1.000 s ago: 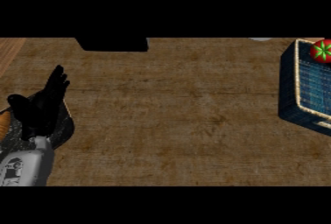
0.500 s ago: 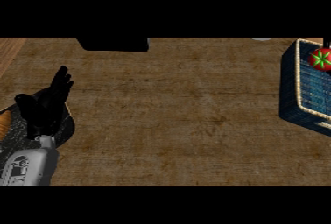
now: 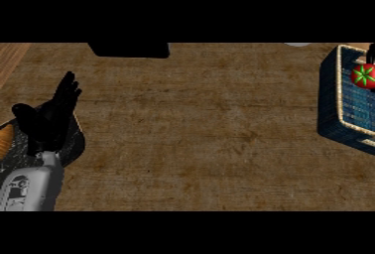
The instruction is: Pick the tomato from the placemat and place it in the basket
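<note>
The red tomato [image 3: 364, 76] with a green star-shaped top shows at the right edge, inside the outline of the dark blue woven basket [image 3: 330, 99] with a tan rim. A thin dark sliver [image 3: 371, 52] just above the tomato at the frame's edge may belong to my right hand; the remainder of that hand is out of view. My left hand [image 3: 50, 118] rests open at the far left, fingers pointing up, over the dark round placemat [image 3: 75, 145]. It holds nothing.
A dark flat object [image 3: 129, 49] lies at the top edge, left of centre. A small white thing [image 3: 296, 44] peeks in at the top right. A lighter wooden strip [image 3: 10, 55] runs along the far left. The brown counter [image 3: 205, 134] fills the middle.
The tomato has moved downward in the view, deeper over the basket. The left hand has stayed in place.
</note>
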Motion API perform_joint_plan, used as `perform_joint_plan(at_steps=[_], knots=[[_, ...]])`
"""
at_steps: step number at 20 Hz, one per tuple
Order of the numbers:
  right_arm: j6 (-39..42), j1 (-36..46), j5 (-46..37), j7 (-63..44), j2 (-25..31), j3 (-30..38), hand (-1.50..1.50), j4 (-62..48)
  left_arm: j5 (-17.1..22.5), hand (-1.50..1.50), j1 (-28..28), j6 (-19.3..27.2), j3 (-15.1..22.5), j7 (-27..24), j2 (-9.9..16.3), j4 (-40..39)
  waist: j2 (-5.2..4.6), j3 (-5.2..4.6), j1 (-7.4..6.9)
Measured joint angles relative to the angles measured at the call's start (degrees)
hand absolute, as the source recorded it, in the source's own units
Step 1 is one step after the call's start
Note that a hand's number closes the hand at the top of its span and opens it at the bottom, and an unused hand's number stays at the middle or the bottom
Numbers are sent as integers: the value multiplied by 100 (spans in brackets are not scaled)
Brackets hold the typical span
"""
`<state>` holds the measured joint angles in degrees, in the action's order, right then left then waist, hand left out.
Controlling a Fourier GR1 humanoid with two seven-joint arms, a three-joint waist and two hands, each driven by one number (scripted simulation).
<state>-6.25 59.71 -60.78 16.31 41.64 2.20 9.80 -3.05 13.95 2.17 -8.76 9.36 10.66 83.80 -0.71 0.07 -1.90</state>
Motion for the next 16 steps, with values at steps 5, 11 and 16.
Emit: perform_joint_plan(at_steps=[5, 11, 16], knots=[[106, -32, -56, -371, -32, 4, -150, -131, 33, 0, 35, -29, -48, -40, 27, -87, 0, 1, 10], [81, 26, 389, -364, -56, 450, -150, 13, 18, 0, -100, -10, -41, -14, 12, 12, 22, 0, 50], [112, 84, 1058, -146, 27, 1090, -150, 129, 56, 0, -60, -36, -118, -4, 76, -65, 30, 0, 86]])
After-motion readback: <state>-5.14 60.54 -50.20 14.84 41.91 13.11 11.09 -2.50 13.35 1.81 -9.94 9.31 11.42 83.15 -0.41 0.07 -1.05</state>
